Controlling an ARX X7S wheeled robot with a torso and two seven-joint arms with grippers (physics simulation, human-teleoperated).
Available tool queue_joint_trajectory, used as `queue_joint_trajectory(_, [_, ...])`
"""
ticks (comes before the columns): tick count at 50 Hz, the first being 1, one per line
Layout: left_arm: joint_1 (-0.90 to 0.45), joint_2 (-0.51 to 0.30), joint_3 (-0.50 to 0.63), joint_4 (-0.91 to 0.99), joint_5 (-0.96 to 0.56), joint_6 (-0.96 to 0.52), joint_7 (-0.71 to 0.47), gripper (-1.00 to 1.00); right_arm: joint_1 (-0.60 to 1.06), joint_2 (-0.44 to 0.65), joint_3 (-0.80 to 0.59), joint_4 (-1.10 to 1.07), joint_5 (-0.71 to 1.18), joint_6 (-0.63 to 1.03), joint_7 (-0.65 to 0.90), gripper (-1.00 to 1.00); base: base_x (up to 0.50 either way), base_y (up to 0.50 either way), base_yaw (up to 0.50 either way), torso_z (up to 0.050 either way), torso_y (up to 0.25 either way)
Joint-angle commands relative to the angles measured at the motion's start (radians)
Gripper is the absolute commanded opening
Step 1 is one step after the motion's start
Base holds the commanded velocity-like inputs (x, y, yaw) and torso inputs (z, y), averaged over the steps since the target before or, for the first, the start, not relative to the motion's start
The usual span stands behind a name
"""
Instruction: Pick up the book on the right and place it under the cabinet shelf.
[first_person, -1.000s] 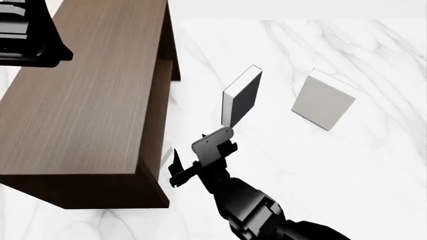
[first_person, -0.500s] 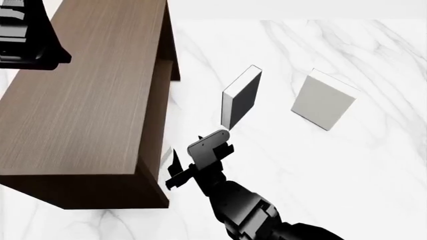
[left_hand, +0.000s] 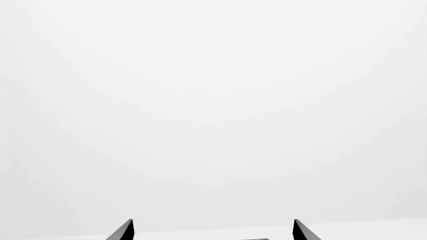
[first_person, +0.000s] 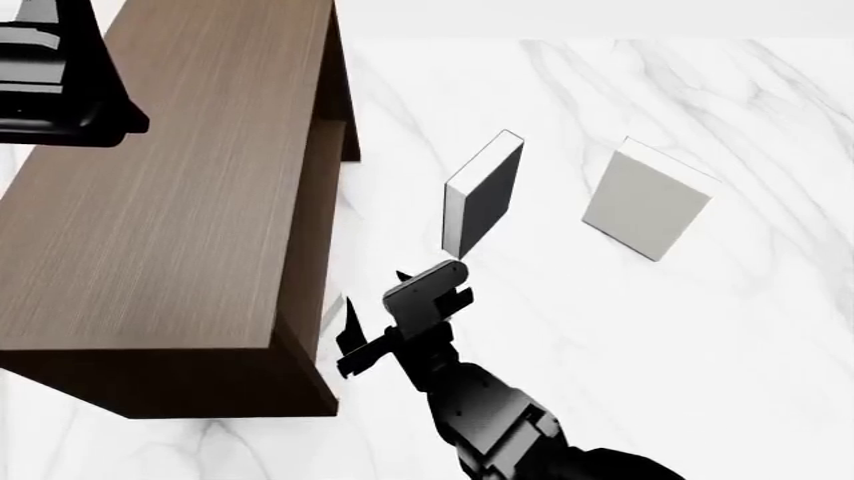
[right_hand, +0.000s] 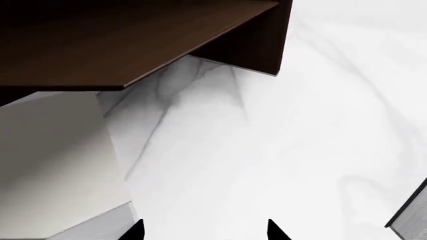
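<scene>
Placement looks essentially done, only retreat left, judging by layout. Right wrist view shows a pale book (right_hand: 57, 165) lying flat on the bench (right_hand: 280, 150), tucked under the cabinet shelf (right_hand: 120, 45); in the head view only a thin sliver of it peeks out at the cabinet's (first_person: 174, 200) near right edge. Right gripper (first_person: 380, 330) sits just right of that opening, fingers spread, holding nothing. Black book (first_person: 481, 195) stands upright farther out, another pale book (first_person: 647, 212) stands at far right, both untouched. Left gripper (left_hand: 212, 231): fingers apart and empty, facing blank white. Remaining: back the right arm away without nudging the black book.
</scene>
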Motion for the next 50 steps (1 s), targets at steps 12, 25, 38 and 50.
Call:
queue_joint_trajectory(12, [-0.013,-0.007,0.013,-0.001,-0.015,0.001,-0.010,1.00,-0.023,0.012,-0.088,0.157,0.141,0.033,0.035,1.00,0.00,0.00,0.00,-0.003,-0.007])
queue_joint_trajectory(25, [-0.025,-0.013,0.013,0.000,-0.036,0.000,-0.025,1.00,0.015,0.173,-0.101,-0.136,0.133,0.093,0.189,1.00,0.00,0.00,0.00,-0.001,-0.003])
queue_joint_trajectory(38, [-0.026,-0.017,0.018,0.003,-0.042,0.002,-0.033,1.00,0.042,0.294,-0.102,-0.348,0.131,0.128,0.294,1.00,0.00,0.00,0.00,-0.001,-0.002])
queue_joint_trajectory(50, [-0.014,-0.011,0.025,-0.005,-0.033,0.010,-0.031,1.00,0.076,0.427,-0.105,-0.615,0.126,0.156,0.388,1.00,0.00,0.00,0.00,0.000,0.000])
